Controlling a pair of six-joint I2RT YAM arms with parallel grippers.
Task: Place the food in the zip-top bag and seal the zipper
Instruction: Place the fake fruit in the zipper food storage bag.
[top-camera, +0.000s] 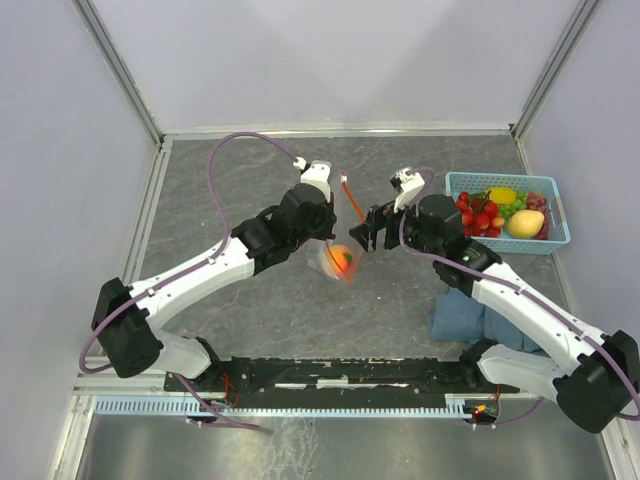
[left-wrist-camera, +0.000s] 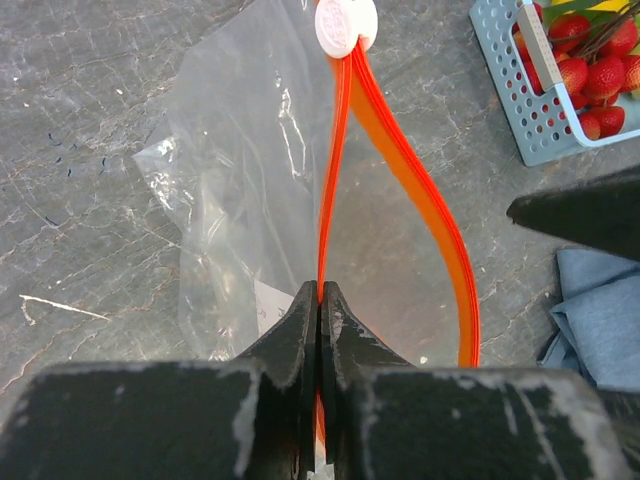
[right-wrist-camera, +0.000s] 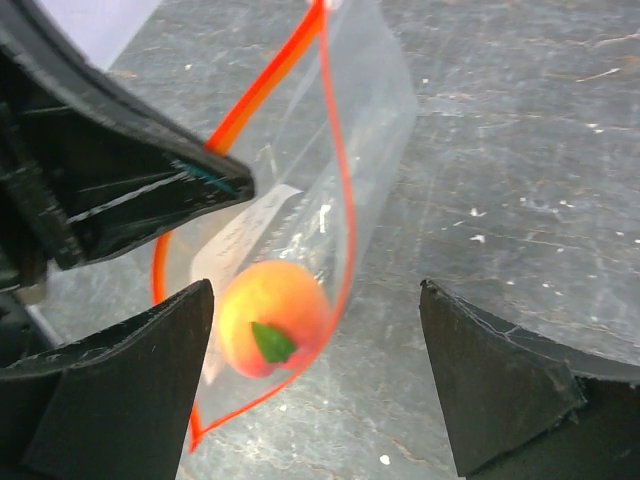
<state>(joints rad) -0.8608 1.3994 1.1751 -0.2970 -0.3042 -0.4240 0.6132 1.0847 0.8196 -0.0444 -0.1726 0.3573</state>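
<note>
While left hand (left-wrist-camera: 319, 292) pinches the zipper (left-wrist-camera: 392, 150), peach (right-wrist-camera: 270, 315) inside zip-top bag (left-wrist-camera: 240, 170), right hand (right-wrist-camera: 315, 288) spread empty.

Two arms: left arm (top-camera: 200, 270), right arm (top-camera: 520, 300). Two grippers: left gripper (left-wrist-camera: 320, 292), right gripper (top-camera: 372, 228). One clear bag (right-wrist-camera: 370, 130) with one orange zipper strip (left-wrist-camera: 440, 220) and one white slider (left-wrist-camera: 345, 25). One peach (right-wrist-camera: 272, 318). One blue basket (top-camera: 455, 185). One lemon (top-camera: 502, 195), one mango (top-camera: 526, 223). Strawberries (top-camera: 478, 215) too packed to count. One purple grape cluster (top-camera: 537, 201), one green grape cluster (top-camera: 512, 210). One blue cloth (top-camera: 455, 315). One counter (top-camera: 250, 170).
</note>
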